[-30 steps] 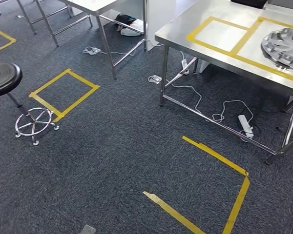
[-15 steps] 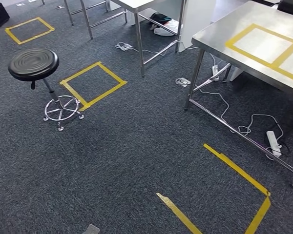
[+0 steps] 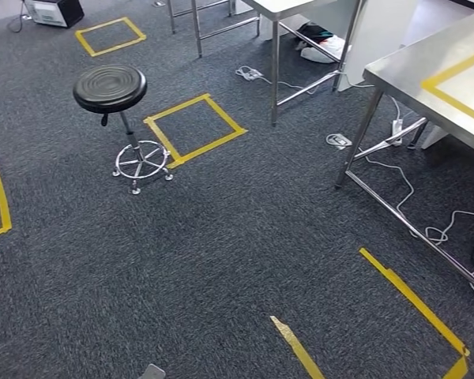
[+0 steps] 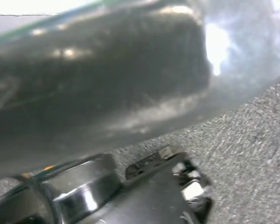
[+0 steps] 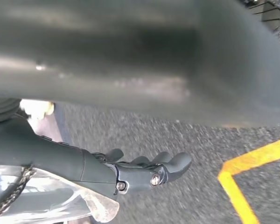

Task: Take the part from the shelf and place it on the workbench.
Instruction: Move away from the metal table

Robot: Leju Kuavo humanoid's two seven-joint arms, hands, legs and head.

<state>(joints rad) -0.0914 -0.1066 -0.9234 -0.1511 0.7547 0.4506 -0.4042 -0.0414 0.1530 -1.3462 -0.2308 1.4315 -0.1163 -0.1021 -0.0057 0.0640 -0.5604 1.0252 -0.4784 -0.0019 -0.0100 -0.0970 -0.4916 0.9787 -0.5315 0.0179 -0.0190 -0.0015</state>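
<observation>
1. One round black stool on a chrome ring base [image 3: 110, 87] is seen on the dark grey carpet [image 3: 211, 245].
2. Two complete yellow tape squares are counted, one beside the stool [image 3: 194, 128] and one further back [image 3: 109, 35]; two partial yellow outlines are cut by the left edge [image 3: 1, 201] and the bottom right [image 3: 411, 292].
3. Three steel tables are counted: the steel workbench with yellow tape [image 3: 428, 83] at the right, a second steel table [image 3: 276, 8] behind and a third, partly seen, further back.
4. The right hand [image 5: 149, 170] is released, fingers stretched over carpet, nothing held.
5. The left hand [image 4: 159, 191] is blurred; its state cannot be told.
6. Since a second ago the camera has swung left. The round silver part then lay on the workbench; its present place cannot be told.
</observation>
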